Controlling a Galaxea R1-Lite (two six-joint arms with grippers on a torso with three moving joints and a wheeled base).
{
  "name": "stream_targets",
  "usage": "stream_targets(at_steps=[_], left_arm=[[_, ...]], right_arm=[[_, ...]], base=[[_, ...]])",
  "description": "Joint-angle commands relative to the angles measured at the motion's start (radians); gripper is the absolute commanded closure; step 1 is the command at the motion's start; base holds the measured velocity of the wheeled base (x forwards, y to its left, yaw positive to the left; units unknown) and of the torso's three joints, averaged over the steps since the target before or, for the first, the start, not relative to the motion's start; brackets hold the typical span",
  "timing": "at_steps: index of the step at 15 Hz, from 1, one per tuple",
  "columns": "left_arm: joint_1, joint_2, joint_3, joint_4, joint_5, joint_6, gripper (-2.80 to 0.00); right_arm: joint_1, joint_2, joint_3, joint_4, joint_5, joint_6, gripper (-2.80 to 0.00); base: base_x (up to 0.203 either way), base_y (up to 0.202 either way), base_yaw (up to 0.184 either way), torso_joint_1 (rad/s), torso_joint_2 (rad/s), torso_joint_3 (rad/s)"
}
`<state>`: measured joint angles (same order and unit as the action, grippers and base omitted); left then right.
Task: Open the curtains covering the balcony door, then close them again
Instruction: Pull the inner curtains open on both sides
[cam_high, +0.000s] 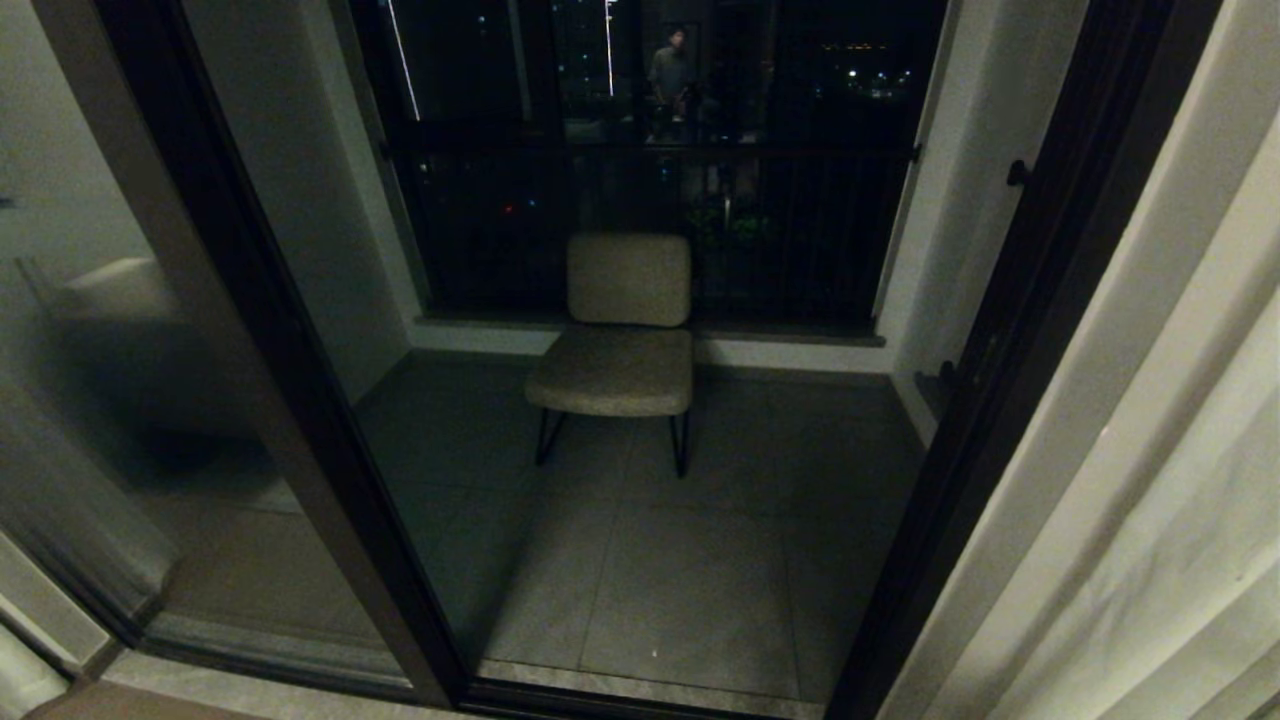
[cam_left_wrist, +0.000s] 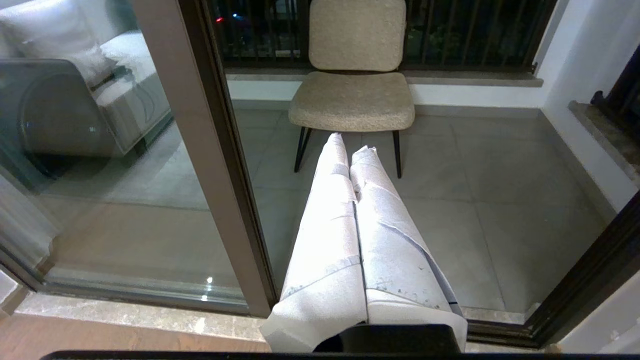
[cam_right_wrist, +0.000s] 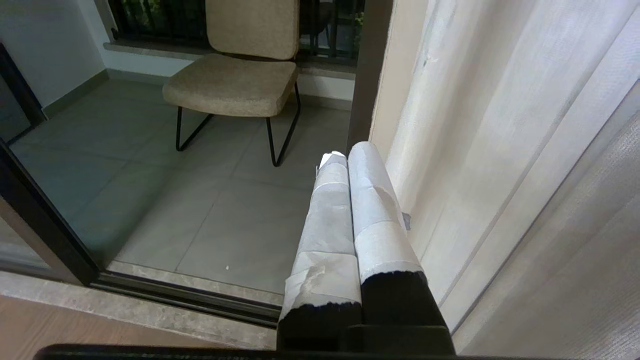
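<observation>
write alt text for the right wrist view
The right gripper, its shut fingers wrapped in white tape, points past a pleated cream fabric curtain toward the dark-framed balcony door. Beyond sits a beige cushioned chair on grey floor tiles.

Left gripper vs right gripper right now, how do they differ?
The left gripper points at the chair, with nothing beside it; the right gripper sits close beside the curtains, though contact can't be judged. The left gripper's tape wrap looks crumpled and loose; the right gripper's looks tighter. Shared: both have their fingers shut, wrapped in white tape, holding nothing.
</observation>
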<state>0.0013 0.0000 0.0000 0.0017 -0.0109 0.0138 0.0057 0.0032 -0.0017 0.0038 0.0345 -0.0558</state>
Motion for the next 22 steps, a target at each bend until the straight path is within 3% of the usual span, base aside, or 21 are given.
stream_targets(at_steps=[1, 22], left_arm=[[0.000, 0.000, 0.000, 0.000, 0.000, 0.000, 0.00], [0.000, 0.000, 0.000, 0.000, 0.000, 0.000, 0.00]], right_arm=[[0.000, -0.002, 0.000, 0.001, 0.001, -0.001, 0.00], [0.000, -0.002, 0.000, 0.001, 0.001, -0.001, 0.00]], base=[[0.000, 0.000, 0.000, 0.000, 0.00, 0.000], [0.000, 0.000, 0.000, 0.000, 0.00, 0.000]])
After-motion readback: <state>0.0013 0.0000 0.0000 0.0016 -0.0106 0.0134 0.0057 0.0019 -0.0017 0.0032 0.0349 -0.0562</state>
